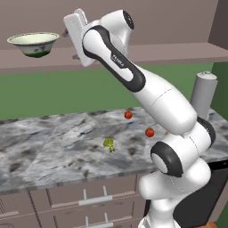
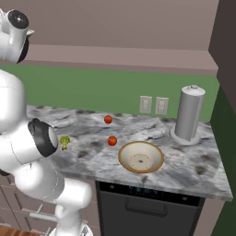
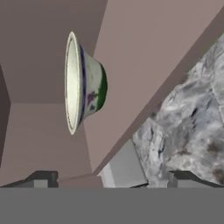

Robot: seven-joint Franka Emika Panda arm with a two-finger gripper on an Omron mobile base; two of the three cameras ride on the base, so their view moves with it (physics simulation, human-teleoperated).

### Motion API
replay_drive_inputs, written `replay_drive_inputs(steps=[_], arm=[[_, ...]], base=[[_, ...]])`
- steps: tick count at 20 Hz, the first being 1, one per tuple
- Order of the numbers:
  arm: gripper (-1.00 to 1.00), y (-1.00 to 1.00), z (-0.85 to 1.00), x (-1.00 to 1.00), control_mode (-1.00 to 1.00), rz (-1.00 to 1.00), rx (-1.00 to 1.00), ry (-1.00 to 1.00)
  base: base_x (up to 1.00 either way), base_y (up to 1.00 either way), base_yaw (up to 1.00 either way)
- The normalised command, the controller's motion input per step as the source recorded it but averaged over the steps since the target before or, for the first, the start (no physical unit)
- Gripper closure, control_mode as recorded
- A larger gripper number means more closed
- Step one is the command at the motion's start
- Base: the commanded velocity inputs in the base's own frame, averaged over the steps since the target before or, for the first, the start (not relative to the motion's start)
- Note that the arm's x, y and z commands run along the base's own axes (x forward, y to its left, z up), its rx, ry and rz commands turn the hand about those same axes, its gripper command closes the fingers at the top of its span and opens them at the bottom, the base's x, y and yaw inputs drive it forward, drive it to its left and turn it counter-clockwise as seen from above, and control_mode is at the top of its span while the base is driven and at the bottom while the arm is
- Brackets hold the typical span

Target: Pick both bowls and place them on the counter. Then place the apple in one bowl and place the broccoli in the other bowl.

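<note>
The deep bowl (image 1: 34,43) stands upright on the mauve shelf (image 1: 178,52), well above the bench (image 1: 53,138), and the arm is raised toward it with the jaws spread wide and holding nothing. In the hand view the gripper (image 3: 113,179) is rolled, so the bowl appears on its side, some way ahead of the tips and a little to the left of the line between them. The step in hand seems to be the reach for this bowl. To do it well, the hand should first line up with the rim, then go forward until one finger is inside the wall and the other outside — the wall is thin and it flares, so a pinch on the rim looks safer than a grip around the whole body. After closing, it is better to lift a little before pulling back, so the foot does not drag on the shelf. Count: two bowls, the tan bowl (image 2: 141,156) already on the bench; two small red fruits (image 2: 112,140) — I cannot tell which one is the apple; one broccoli (image 1: 109,143); one grey canister (image 2: 189,115).
</note>
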Motion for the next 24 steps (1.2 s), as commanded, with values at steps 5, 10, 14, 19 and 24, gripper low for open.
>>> replay_drive_inputs(steps=[5,10,14,19,24], arm=[[-1.0,0.17,0.0,0.36,-1.0,0.0,-0.01,0.0],[-1.0,0.18,-0.04,0.36,-1.0,0.0,-0.06,0.01],[-1.0,0.1,-0.05,0.42,-1.0,-0.02,-0.07,0.02],[-1.0,0.09,0.0,0.44,-1.0,-0.02,-0.04,0.02],[-1.0,0.2,-0.01,0.38,-1.0,-0.03,-0.02,0.01]], base=[[0.0,0.0,0.0],[0.0,0.0,0.0],[0.0,0.0,0.0],[0.0,0.0,0.0],[0.0,0.0,0.0]])
